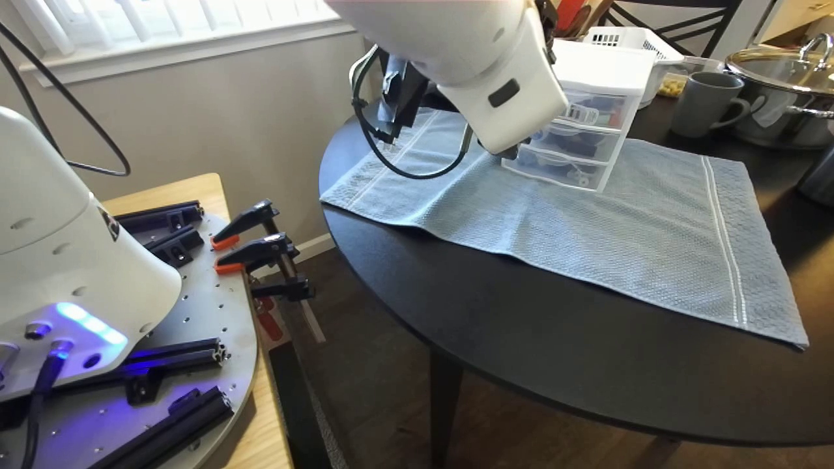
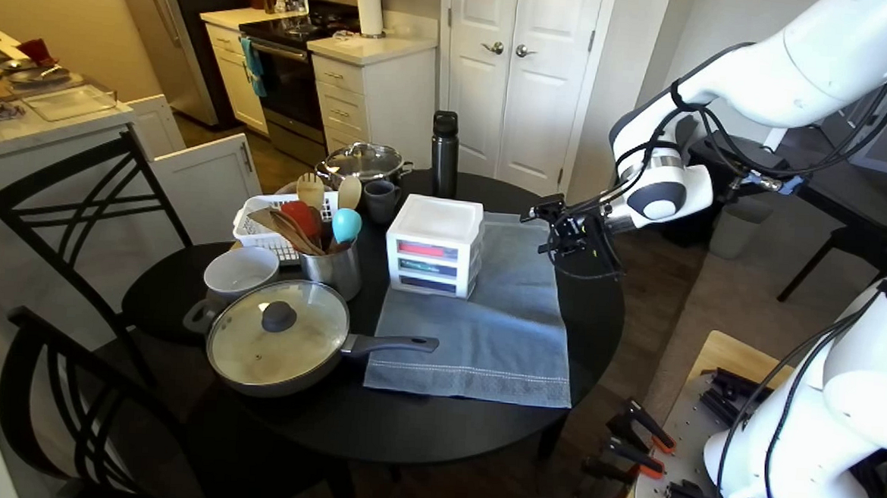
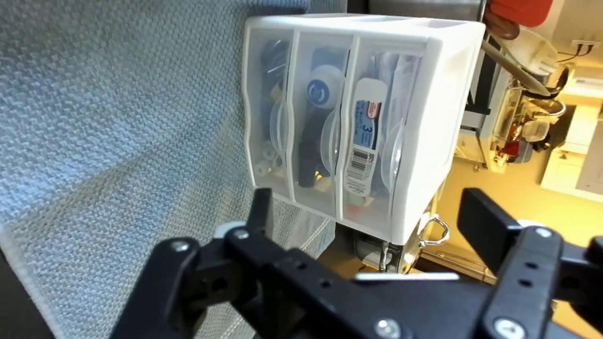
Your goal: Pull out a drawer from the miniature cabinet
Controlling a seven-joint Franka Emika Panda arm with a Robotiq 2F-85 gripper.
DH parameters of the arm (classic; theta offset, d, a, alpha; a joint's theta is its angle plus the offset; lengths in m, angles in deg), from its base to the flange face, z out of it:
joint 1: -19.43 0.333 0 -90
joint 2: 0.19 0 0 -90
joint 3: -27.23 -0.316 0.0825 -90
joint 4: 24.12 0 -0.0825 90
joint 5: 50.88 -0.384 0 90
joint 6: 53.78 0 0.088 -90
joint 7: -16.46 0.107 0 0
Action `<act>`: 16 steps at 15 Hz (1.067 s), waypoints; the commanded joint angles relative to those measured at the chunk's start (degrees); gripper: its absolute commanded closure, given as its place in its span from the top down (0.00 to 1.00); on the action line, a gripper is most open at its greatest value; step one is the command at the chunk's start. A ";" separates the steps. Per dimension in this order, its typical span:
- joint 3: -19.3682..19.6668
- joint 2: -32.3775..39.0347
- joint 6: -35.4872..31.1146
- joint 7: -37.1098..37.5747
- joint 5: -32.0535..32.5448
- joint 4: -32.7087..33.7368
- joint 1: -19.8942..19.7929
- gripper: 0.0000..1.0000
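Note:
The miniature cabinet [image 2: 439,217], a white translucent plastic box with three stacked drawers, stands upright on a cloth. In the wrist view the scene lies on its side, so the cabinet's top faces right and the lowest drawer [image 3: 269,113] is leftmost. Small items show through that drawer's clear front; it sits flush with the drawers above it. In an exterior view the same drawer [image 1: 561,170] is partly covered by the arm. My gripper [image 2: 535,232] hangs in front of the drawer fronts, apart from the cabinet. Its fingers [image 3: 260,209] are spread wide with nothing gripped.
The cabinet rests on a blue-grey towel [image 1: 586,241] on a round black table [image 1: 521,306]. Near it stand a grey mug [image 1: 707,104], a steel pot [image 1: 782,111], a white basket [image 2: 262,228], a utensil holder [image 2: 334,271], a lidded pan [image 2: 279,347] and a dark bottle [image 2: 444,158].

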 commanded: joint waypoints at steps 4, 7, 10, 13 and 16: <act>-1.88 -3.95 0.01 -9.39 -9.04 -5.64 -2.15 1.00; -2.19 -6.59 0.08 -9.81 -9.42 -7.90 -2.85 1.00; -2.27 -7.01 0.09 -9.80 -9.42 -8.00 -2.90 1.00; -2.28 -7.01 0.09 -9.80 -9.42 -8.00 -2.90 1.00; -2.29 -7.01 0.08 -9.80 -9.42 -8.00 -2.89 1.00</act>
